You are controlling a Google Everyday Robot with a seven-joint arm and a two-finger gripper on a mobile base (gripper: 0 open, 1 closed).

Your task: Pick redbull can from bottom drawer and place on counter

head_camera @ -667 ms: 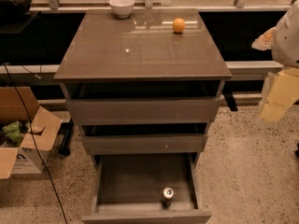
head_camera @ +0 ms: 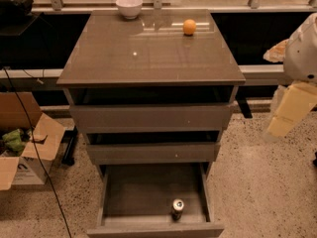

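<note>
arm: white rounded housing [head_camera: 303, 48] at the right edge of the view, level with the bench top. A pale yellow section hangs below it, slanting down and to the left.
claw: [head_camera: 290, 110] is that pale yellow end, to the right of the cabinet and outside it, about level with the two upper drawers and over the floor. It touches nothing. Released or clenched: released, wide open.
can: [head_camera: 178, 208] stands upright in the bottom drawer with its silver top facing up. It is just behind the front panel, a little right of centre, and well apart from the claw.
bottom drawer: [head_camera: 133, 192] pulled out far towards the camera, with only the can inside.
top drawer: [head_camera: 151, 117] front panel with a dark gap above it.
middle drawer: [head_camera: 153, 152] same, set slightly further back under the top one.
bench: [head_camera: 143, 53] glossy and reflective.
orange: [head_camera: 189, 27] on the bench, back right.
bowl: [head_camera: 129, 7] white, at the bench's back edge, left of centre.
box: [head_camera: 22, 150] open cardboard on the floor to the left, with something green inside.
cable: [head_camera: 30, 150] black, running down across the box.
</note>
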